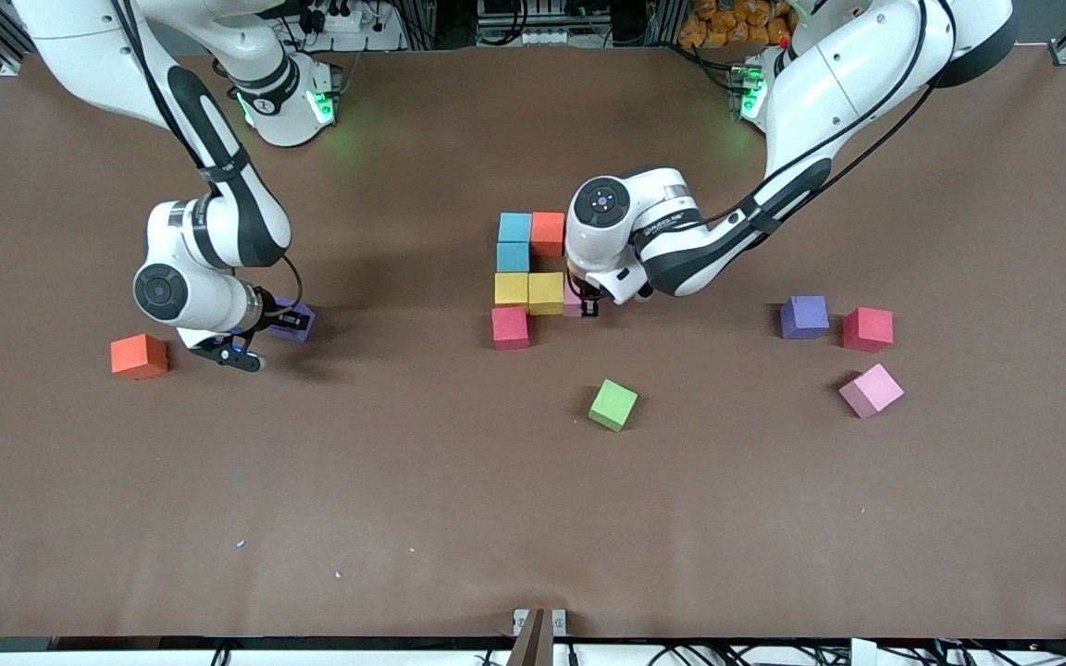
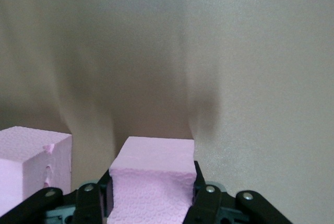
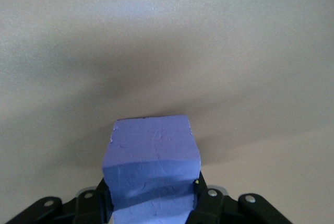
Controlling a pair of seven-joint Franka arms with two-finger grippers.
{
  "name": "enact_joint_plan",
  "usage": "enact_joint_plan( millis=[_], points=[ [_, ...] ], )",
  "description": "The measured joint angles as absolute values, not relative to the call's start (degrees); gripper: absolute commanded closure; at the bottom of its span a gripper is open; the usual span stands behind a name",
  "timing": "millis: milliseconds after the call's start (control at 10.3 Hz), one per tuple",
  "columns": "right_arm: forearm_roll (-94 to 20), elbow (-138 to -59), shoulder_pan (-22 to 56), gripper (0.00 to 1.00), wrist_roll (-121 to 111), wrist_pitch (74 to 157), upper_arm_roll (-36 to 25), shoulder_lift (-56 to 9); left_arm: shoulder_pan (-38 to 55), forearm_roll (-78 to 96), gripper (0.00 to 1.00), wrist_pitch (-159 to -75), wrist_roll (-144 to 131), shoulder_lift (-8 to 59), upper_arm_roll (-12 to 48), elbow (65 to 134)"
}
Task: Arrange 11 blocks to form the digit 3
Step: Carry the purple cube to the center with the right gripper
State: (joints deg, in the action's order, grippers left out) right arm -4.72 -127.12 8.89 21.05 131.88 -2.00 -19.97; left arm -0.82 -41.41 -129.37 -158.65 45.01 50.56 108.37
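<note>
A brown table (image 1: 533, 518) was seen to bear the unfinished digit 3 (image 1: 526, 277) near its middle: two teal blocks (image 1: 514, 241), an orange block (image 1: 548, 233), two yellow blocks (image 1: 529, 291) and a red block (image 1: 510, 326) were set touching. Loose cubes were scattered around it: a green block (image 1: 613, 405) nearer the camera, a purple block (image 1: 803, 316), a second red block (image 1: 868, 329) and a pink block (image 1: 872, 390) toward the left arm's end, and another orange block (image 1: 139, 356) toward the right arm's end. The left gripper (image 1: 588, 305) was held low just beside the yellow pair, its jaws closed on a second pink block (image 2: 152, 179); the middle bar's third cube was judged to be in hand, so a square lowering flush against the yellow block, then a release, was called for. The right gripper (image 1: 285, 320) was closing on a bluish-purple block (image 3: 152, 166) beside the lone orange block, apparently meant for a later place in the figure.
</note>
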Motion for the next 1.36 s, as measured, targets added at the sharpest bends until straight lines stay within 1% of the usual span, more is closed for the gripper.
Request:
enact_joint_plan(
  millis=[97,292,681,973,1070,1265,1362],
  points=[
    [-4.7,-126.6,8.9,0.88,21.0,132.0,-1.8,-20.0,-0.8,-41.4,0.00,-129.4,-158.7,45.0,50.5,108.3],
    [-4.7,-123.5,10.4,0.88,20.7,131.1,-1.2,-19.9,-0.7,-41.4,0.00,-129.6,-158.7,45.0,50.3,108.1],
    [-4.7,-112.6,19.3,0.88,17.5,122.8,-0.9,-20.7,-0.7,-41.4,0.00,-129.8,-158.7,44.6,50.6,107.3],
    [-4.8,-99.8,24.4,0.88,16.8,113.3,-0.8,-25.7,-1.8,-41.0,0.00,-127.5,-159.2,41.2,54.5,106.9],
    [-4.8,-96.1,25.8,0.88,17.2,111.5,-0.8,-27.6,-2.9,-40.9,0.00,-126.5,-159.2,39.6,56.0,107.0],
    [-4.7,-89.6,28.2,0.88,19.6,111.1,-0.9,-32.4,-8.0,-40.9,0.00,-122.9,-157.9,37.3,60.3,107.5],
    [-4.7,-86.4,29.0,0.88,20.9,111.0,-0.9,-35.0,-12.6,-40.9,0.00,-121.0,-156.9,36.9,63.9,108.4]
  ],
)
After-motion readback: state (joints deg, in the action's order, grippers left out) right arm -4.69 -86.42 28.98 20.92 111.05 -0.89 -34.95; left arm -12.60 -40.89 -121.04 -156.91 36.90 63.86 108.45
